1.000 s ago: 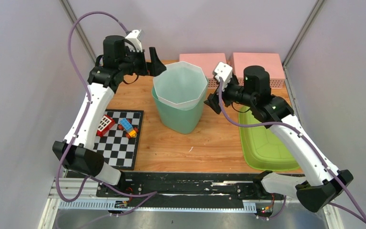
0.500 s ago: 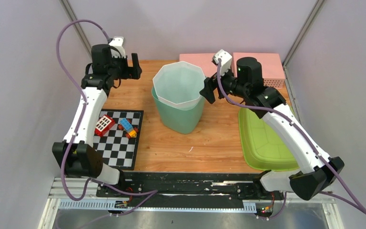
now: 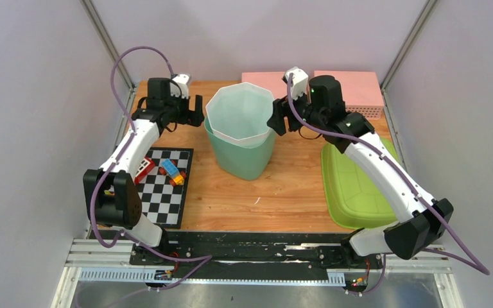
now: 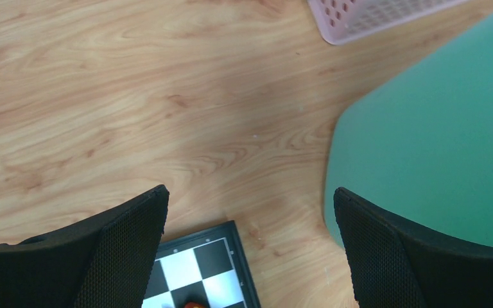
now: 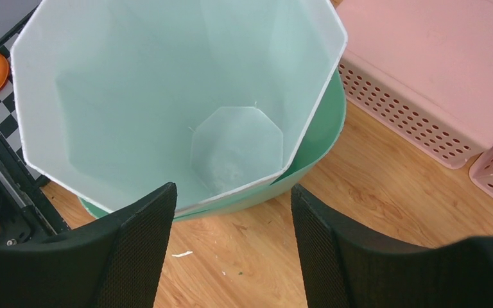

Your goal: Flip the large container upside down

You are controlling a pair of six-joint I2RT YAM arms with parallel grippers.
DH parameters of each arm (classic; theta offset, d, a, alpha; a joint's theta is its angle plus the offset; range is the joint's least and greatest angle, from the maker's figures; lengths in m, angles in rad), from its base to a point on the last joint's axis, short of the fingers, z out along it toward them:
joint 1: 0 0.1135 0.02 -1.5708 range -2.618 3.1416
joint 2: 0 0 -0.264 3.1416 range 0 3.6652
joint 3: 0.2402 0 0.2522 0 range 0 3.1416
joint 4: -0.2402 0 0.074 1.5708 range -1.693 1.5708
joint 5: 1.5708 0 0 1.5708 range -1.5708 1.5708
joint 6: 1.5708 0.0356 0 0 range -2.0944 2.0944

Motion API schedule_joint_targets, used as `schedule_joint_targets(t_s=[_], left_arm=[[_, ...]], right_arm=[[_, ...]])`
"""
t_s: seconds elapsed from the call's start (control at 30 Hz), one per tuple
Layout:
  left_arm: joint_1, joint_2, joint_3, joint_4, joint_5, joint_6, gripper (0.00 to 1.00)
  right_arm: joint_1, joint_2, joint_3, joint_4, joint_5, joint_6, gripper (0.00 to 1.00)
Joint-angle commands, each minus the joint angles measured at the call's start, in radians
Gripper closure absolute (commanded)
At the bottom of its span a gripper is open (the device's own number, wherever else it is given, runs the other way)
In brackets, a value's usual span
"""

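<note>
The large container (image 3: 242,131) is a green bin with a pale liner, standing upright in the middle of the table, mouth up. Its empty inside shows in the right wrist view (image 5: 180,96), and its green wall shows in the left wrist view (image 4: 436,141). My left gripper (image 3: 196,110) is open, low beside the bin's left side, empty (image 4: 250,244). My right gripper (image 3: 277,123) is open just right of the rim, raised above it, empty (image 5: 231,250).
A checkerboard (image 3: 160,186) with small toys (image 3: 167,170) lies at the left front. Two pink baskets (image 3: 314,86) stand at the back. A lime green tray (image 3: 356,189) lies at the right.
My left gripper has dropped and moved toward the front, to the bin's left wall. My right gripper has stayed beside the bin's rim.
</note>
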Motion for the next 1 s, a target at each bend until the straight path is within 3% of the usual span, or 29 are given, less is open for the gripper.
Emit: schedule_joint_targets(t_s=[0.0, 0.43, 0.97], left_arm=[[-0.071, -0.009, -0.038, 0.044, 0.03, 0.051, 0.0], [-0.205, -0.003, -0.09, 0.032, 0.038, 0.014, 0.0], [-0.354, 0.103, 0.01, -0.004, 0.024, -0.063, 0.0]], right_arm=[[-0.005, 0.009, 0.038, -0.047, 0.022, 0.027, 0.33], [-0.016, 0.016, 0.096, -0.156, 0.148, -0.047, 0.42], [-0.207, 0.033, 0.131, -0.276, 0.128, -0.103, 0.53]])
